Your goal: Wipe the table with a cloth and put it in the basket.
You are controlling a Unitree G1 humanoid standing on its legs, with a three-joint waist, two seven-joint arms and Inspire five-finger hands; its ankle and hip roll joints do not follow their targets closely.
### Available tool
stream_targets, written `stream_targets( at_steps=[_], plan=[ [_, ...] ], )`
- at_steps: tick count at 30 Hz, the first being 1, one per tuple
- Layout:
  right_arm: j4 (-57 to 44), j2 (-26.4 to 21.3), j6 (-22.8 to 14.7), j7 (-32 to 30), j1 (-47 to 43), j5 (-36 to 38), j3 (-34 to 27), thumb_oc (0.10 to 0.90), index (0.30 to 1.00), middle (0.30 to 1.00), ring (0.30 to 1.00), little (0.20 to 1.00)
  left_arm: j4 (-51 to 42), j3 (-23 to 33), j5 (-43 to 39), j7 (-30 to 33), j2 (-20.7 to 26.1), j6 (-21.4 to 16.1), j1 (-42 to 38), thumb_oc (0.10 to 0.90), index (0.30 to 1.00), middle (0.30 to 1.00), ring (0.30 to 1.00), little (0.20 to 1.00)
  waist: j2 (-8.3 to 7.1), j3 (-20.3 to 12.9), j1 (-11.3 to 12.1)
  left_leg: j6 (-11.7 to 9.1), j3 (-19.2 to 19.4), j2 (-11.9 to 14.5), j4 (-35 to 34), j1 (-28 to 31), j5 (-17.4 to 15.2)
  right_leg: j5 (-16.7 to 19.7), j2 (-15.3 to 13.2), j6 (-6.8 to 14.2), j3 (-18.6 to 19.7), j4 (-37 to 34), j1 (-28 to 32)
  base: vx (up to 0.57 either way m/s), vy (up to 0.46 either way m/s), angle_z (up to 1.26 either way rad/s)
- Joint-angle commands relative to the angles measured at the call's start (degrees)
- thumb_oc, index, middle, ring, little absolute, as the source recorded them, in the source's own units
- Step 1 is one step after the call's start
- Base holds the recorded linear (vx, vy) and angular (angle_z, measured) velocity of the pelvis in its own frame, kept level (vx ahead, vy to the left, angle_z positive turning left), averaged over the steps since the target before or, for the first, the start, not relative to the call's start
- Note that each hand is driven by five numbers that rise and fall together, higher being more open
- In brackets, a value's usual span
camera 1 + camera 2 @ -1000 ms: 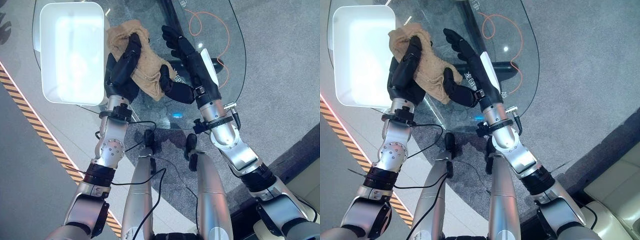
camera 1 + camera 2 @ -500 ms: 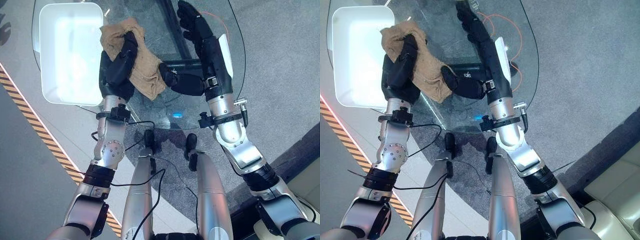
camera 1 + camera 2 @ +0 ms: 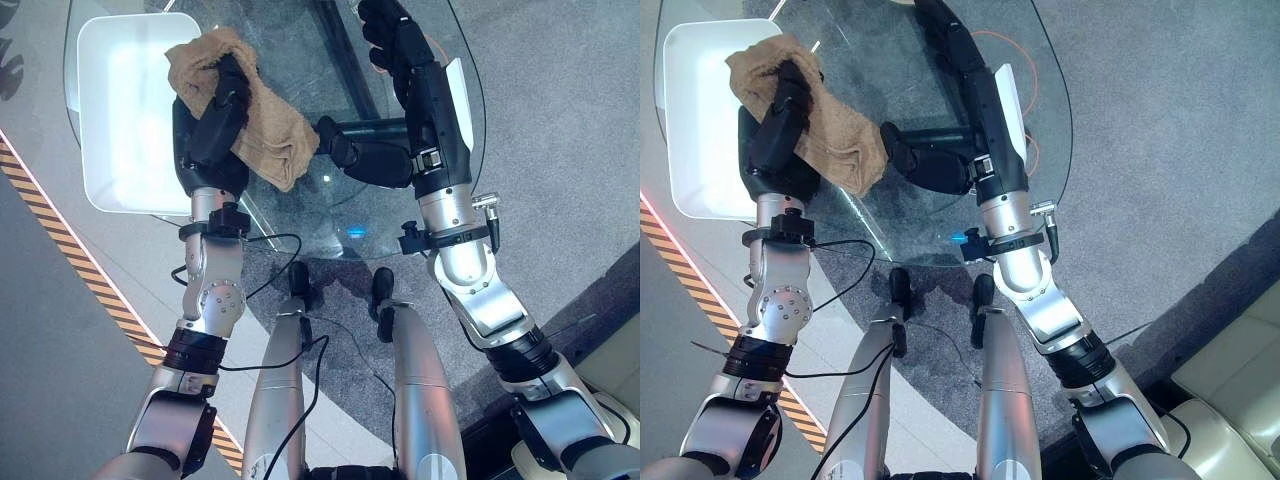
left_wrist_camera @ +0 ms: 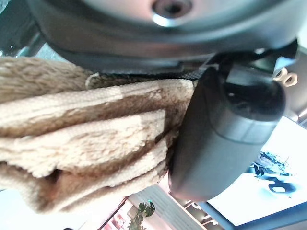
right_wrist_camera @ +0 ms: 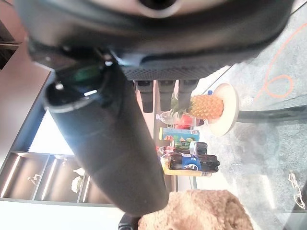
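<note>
- Cloth (image 3: 245,120) pinched in curled left hand (image 3: 210,135), beside basket (image 3: 120,110): carry it fully over the rim before releasing.
- Right hand (image 3: 400,50) flat, empty, above tabletop (image 3: 330,215).

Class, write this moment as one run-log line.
left hand: shut on cloth | cloth: partly over basket rim | right hand: open, above glass table

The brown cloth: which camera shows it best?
The left eye view: the whole cloth shows, draped over the left hand beside the white basket. The left wrist view shows only folds up close; the right wrist view, one edge.
</note>
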Motion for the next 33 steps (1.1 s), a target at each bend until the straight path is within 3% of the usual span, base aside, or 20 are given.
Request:
stream_targets(
  at_steps=[1, 12, 14, 27, 33],
  plan=[
    [-10.25, 1.79, -7.17, -3.18, -4.32, -3.34, -4.13, 0.8, 0.9, 0.9, 0.9, 0.9, -8.27, 4.95, 6.79, -0.43, 2.07, -9.49, -5.31, 0.1, 0.3, 0.3, 0.3, 0.2, -0.02, -1.66, 0.02, 2.56, 3.74, -2.76, 1.89, 2.5, -6.27, 0.23, 2.97, 1.43, -0.88, -4.2, 2.7, 0.0, 0.0, 0.0],
    [-0.91, -0.86, -8.03, -17.64, 0.87, -7.15, -9.14, 0.8, 0.9, 0.9, 0.9, 0.9, -3.13, 9.11, 11.79, 4.17, 5.91, -13.78, -3.41, 0.1, 0.3, 0.3, 0.3, 0.2, 0.78, -1.66, -0.64, 2.14, 4.13, -2.46, 1.91, 2.81, -6.42, -0.28, 2.72, 1.36, -0.32, -4.1, 2.8, 0.0, 0.027, -0.01],
    [1.04, -1.09, -6.85, -20.68, 2.07, -8.58, -9.89, 0.8, 0.9, 0.9, 0.9, 0.9, -2.09, 9.58, 12.5, 5.52, 6.7, -14.41, -3.05, 0.1, 0.3, 0.3, 0.3, 0.2, 0.9, -1.66, -0.79, 2.17, 4.14, -2.52, 1.87, 2.95, -6.51, -0.37, 2.65, 1.39, -0.27, -4.02, 2.79, 0.0, 0.038, -0.01],
    [21.25, -5.56, -7.72, -25.06, 3.61, -0.4, -9.88, 0.8, 0.9, 0.9, 0.9, 0.9, 10.82, 11.15, 12.9, 10.31, 12.6, -19.42, -4.64, 0.1, 0.3, 0.3, 0.3, 0.2, 1.37, -1.66, -0.86, 2.2, 3.59, -2.56, 1.96, 3.32, -6.75, -0.91, 2.58, 1.21, 0.04, -3.96, 3.07, 0.0, 0.0, 0.0],
    [34.06, -8.54, -9.48, -27.47, 2.8, 5.49, -9.39, 0.8, 0.9, 0.9, 0.9, 0.9, 17.48, 10.05, 17.88, 17.46, 18.59, -19.31, -7.62, 0.1, 0.3, 0.3, 0.3, 0.2, 1.78, -1.66, -0.69, 2.26, 3.37, -2.27, 2.21, 2.64, -6.8, -1.16, 2.52, 1.08, 0.04, -3.52, 2.38, -0.01, 0.002, -0.03]
  ],
)
